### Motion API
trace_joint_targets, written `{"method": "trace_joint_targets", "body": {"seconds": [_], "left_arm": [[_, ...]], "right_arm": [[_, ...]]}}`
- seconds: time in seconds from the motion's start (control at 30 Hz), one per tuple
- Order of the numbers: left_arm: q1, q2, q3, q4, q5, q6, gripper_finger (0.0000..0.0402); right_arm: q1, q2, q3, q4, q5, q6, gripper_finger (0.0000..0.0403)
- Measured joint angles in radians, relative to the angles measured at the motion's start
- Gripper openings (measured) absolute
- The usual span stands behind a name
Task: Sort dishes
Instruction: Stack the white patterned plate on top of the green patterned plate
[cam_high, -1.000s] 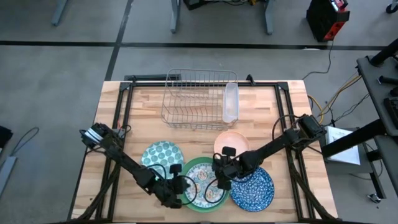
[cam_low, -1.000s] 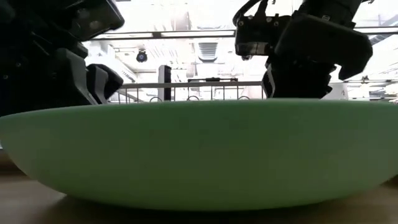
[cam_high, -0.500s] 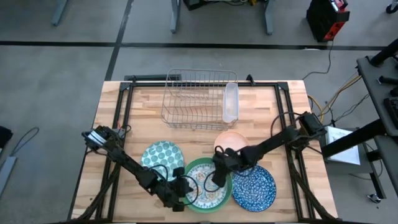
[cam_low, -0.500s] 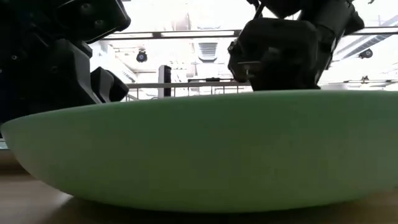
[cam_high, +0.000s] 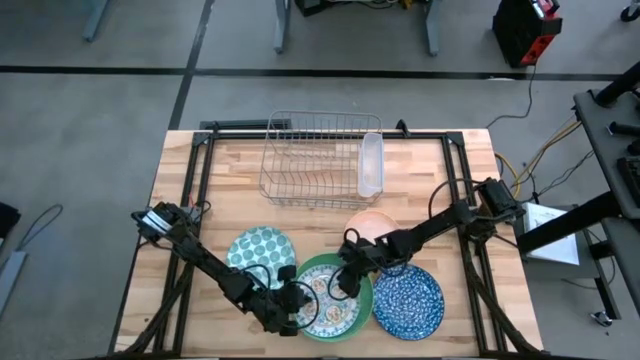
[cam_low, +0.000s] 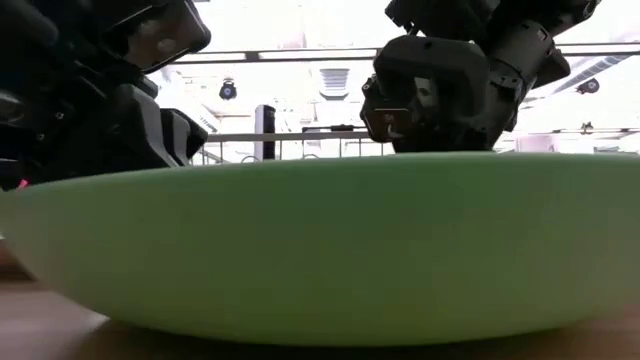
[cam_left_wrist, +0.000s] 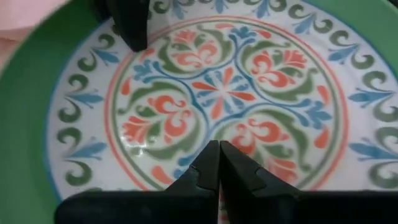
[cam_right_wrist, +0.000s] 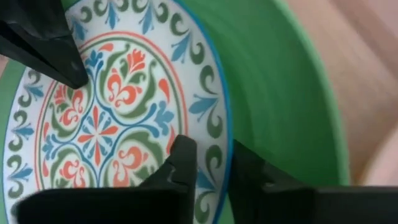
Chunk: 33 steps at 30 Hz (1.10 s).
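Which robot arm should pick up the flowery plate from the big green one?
Probably the right. The right gripper has its jaws open astride the rim of the floral plate, which lies in the green plate. The left gripper is shut over the plate's left side, with nothing between its jaws.

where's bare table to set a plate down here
Free: the strip between the wire rack and the table's left edge, and right of the clear tray. Crowded: the front, where dotted plate, green plate, blue plate and both arms cluster.
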Motion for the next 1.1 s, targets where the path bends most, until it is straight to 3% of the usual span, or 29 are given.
{"method": "trace_joint_targets", "body": {"seconds": [0.1, 0.6, 0.7, 0.83, 0.93, 1.1], "left_arm": [[0.000, -0.021, -0.002, -0.016, -0.025, 0.028, 0.0000], [0.005, -0.157, -0.010, -0.072, -0.301, 0.000, 0.0000], [0.026, -0.200, -0.020, -0.074, -0.278, -0.044, 0.0001], [0.079, -0.264, -0.046, -0.080, -0.140, -0.150, 0.0021], [0.120, -0.298, -0.060, -0.080, -0.051, -0.164, 0.0049], [0.165, -0.343, -0.086, -0.092, -0.026, -0.167, 0.0112]], "right_arm": [[-0.001, -0.008, 0.000, 0.000, 0.034, -0.013, 0.0010], [-0.001, -0.099, 0.001, -0.010, 0.167, -0.189, 0.0001], [0.004, -0.116, 0.006, -0.009, 0.176, -0.263, 0.0001], [0.010, -0.129, 0.016, -0.005, 0.180, -0.339, 0.0001], [0.014, -0.130, 0.020, -0.007, 0.200, -0.370, 0.0001], [0.014, -0.131, 0.026, -0.005, 0.202, -0.400, 0.0001]]}}
